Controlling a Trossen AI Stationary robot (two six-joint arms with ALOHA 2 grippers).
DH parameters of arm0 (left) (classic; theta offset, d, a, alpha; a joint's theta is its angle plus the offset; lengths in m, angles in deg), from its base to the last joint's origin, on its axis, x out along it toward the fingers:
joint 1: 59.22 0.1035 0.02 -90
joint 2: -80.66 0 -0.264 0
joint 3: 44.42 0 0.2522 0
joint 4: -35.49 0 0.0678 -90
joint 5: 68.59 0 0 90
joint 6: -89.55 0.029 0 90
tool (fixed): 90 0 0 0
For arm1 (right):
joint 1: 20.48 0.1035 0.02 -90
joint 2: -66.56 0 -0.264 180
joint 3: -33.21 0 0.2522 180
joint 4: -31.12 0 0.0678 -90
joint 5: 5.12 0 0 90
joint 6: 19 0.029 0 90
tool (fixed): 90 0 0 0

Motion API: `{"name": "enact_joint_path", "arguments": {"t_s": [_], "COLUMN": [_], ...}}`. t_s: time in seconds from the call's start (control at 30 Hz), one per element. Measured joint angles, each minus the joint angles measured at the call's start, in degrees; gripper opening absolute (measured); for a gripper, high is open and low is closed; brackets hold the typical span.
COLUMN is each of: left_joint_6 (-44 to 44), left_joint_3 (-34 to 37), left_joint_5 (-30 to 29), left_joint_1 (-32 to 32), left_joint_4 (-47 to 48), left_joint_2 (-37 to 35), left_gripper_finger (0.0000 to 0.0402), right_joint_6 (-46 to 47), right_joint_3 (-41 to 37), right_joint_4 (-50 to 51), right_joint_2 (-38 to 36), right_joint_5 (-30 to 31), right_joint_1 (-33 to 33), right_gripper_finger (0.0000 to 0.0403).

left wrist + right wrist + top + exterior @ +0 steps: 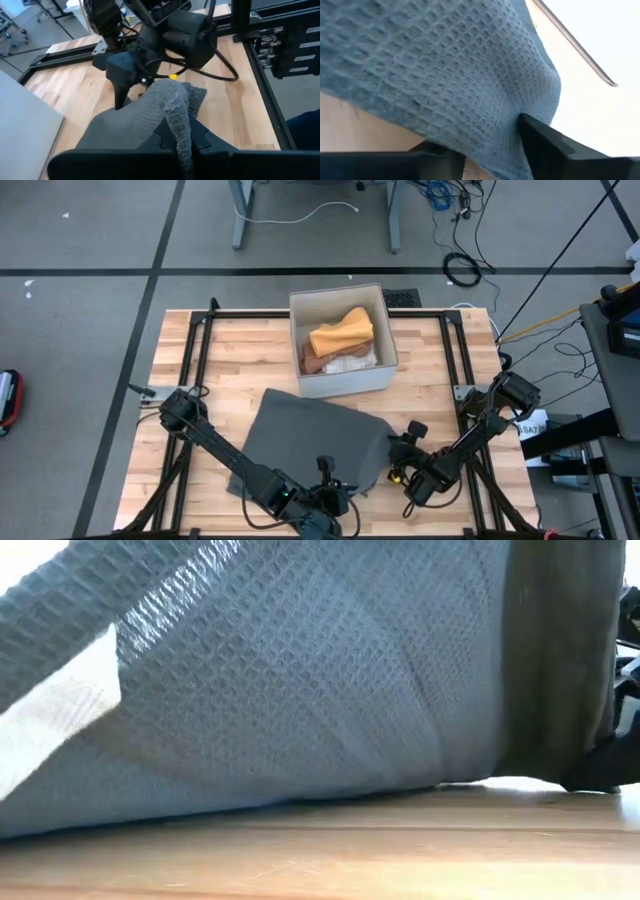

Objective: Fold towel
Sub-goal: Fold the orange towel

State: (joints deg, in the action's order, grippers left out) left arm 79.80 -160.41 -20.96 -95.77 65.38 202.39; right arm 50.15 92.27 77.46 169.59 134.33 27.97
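Two arms: I have both dark arms reaching in over the near half of the wooden table (230, 340), and their ends almost meet at the near edge.
Towel: I see a grey waffle-weave towel (310, 442) lying spread on the table in front of the box, its near right corner lifted into a peak between the two grippers.
Left gripper: my left gripper (335, 498) sits at the near edge of the towel with its fingers clamped tight on a gathered corner; in the left wrist view the cloth (172, 107) rises out of the pinch and stands up in a crumpled fold.
Right gripper: my right gripper (400, 452) is just beside the towel's right edge, touching it. In the right wrist view the towel (445, 65) drapes over and between the two dark fingers (545, 145), which stand apart with cloth in the gap; I cannot tell whether they are gripping it.
Box: I see a pale open box (385, 375) at the far middle of the table, just beyond the towel, holding an orange cloth (342, 335) on top of brownish and pale ones.
Low view: the towel (320, 680) fills nearly all of it, its lower edge resting on the tabletop.
Surroundings: black frame rails (200, 340) run along the table sides, and cables lie on the floor beyond.
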Motion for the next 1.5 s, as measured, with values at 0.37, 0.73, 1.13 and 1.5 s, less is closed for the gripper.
{"name": "enact_joint_path", "arguments": {"t_s": [0.37, 0.73, 1.13, 1.5], "left_joint_6": [0.92, 1.03, 0.88, 1.10], "left_joint_3": [0.00, 0.00, 0.00, 0.00], "left_joint_5": [0.13, 1.05, 1.24, 1.47], "left_joint_1": [-0.22, -0.22, -0.11, -0.11], "left_joint_4": [0.27, 1.23, 1.35, 3.12], "left_joint_2": [0.00, 0.00, 0.00, 0.02], "left_gripper_finger": [0.0000, 0.0000, 0.0000, 0.0000], "right_joint_6": [-6.66, -7.23, -7.12, -7.15], "right_joint_3": [0.00, -0.11, -0.09, -0.03], "right_joint_4": [-0.06, -6.19, -6.45, -6.52], "right_joint_2": [0.00, -0.13, -0.15, -0.15], "right_joint_5": [-3.93, -4.98, -5.10, -5.24], "right_joint_1": [-1.26, -2.66, -2.64, -2.62], "right_gripper_finger": [0.0008, 0.0042, 0.0043, 0.0043]}}
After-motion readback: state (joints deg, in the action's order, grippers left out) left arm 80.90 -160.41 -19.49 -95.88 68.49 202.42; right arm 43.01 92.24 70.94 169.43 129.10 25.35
